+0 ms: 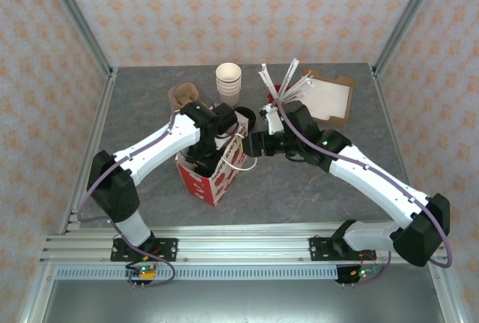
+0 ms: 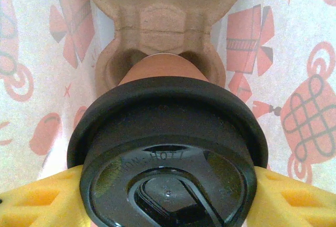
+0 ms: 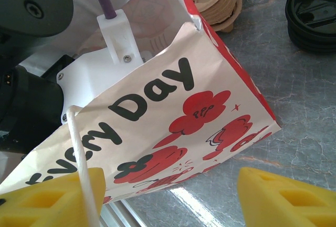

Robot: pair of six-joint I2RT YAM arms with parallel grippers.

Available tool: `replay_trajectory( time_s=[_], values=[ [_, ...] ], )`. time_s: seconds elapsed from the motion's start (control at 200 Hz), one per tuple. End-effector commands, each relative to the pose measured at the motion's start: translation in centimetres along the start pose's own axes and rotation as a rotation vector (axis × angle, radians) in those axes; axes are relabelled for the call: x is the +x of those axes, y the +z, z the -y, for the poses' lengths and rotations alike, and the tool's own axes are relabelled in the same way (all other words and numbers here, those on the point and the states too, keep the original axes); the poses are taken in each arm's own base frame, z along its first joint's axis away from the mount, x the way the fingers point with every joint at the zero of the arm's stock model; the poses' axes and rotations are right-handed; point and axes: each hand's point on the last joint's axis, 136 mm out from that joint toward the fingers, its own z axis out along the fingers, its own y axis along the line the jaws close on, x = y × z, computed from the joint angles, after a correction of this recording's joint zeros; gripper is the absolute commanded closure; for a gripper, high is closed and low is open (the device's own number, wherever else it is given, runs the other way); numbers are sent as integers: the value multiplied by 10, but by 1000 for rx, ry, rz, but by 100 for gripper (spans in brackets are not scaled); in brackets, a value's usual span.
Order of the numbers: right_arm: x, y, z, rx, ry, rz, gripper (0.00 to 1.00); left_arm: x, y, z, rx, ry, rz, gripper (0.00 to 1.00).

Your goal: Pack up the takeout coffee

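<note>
**Left wrist view – coffee gripped inside bag, above carrier**

Left wrist cam: left pincer (image 2: 168, 187) is closed on the takeout coffee (image 2: 168, 127), a small tan paper cup w/ round black plastic lid. Its yellow fingers (image 2: 39, 200) press the lid rim from both sides. Jaws stand partway apart, lid filling the gap. Cup base points straight away from the pincer.

Just beyond the base sits a brown moulded-pulp cup carrier (image 2: 163, 22). Cup foot is at or in one of its wells; can't tell if seated. Close in on either side of the pincer are white walls w/ red print: the red-and-white paper bag (image 2: 296, 85). So the coffee is inside the bag.

Right wrist cam: right pincer (image 3: 170, 190) is partly open, nothing clamped btwn its fingers.
- Bag's printed side ("Every Day", red blobs) is just ahead of the fingertips, tilted.
- White cord handle (image 3: 79, 153) runs down across the inner edge of the picture-left finger. Touching or just in front, can't tell.
- Further ahead, past the bag: stack of brown pulp carriers (image 3: 218, 1).
- Ahead toward the other finger's side: stack of loose black plastic lids (image 3: 312, 14) on the grey stone-look table (image 3: 294, 106).

Top cam: both pincers meet at the bag mouth, the left one dipped in from above, the right one at the handle side. Well beyond both are a stack of lidless cream paper cups (image 1: 229, 82) and a bundle of white paper-wrapped straws (image 1: 288, 84).
</note>
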Motion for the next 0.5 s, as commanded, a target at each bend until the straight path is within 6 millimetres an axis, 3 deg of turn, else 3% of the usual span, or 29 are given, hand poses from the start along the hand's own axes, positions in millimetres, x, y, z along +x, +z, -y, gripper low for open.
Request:
replay_trajectory(
  time_s=[0.0,0.495],
  values=[
    [-7,-3,-4,8,-18,21,32,1,-4,-8,-47,16,0,59],
    [-7,-2,-3,9,-16,20,32,1,-1,-7,-46,22,-12,60]
  ],
)
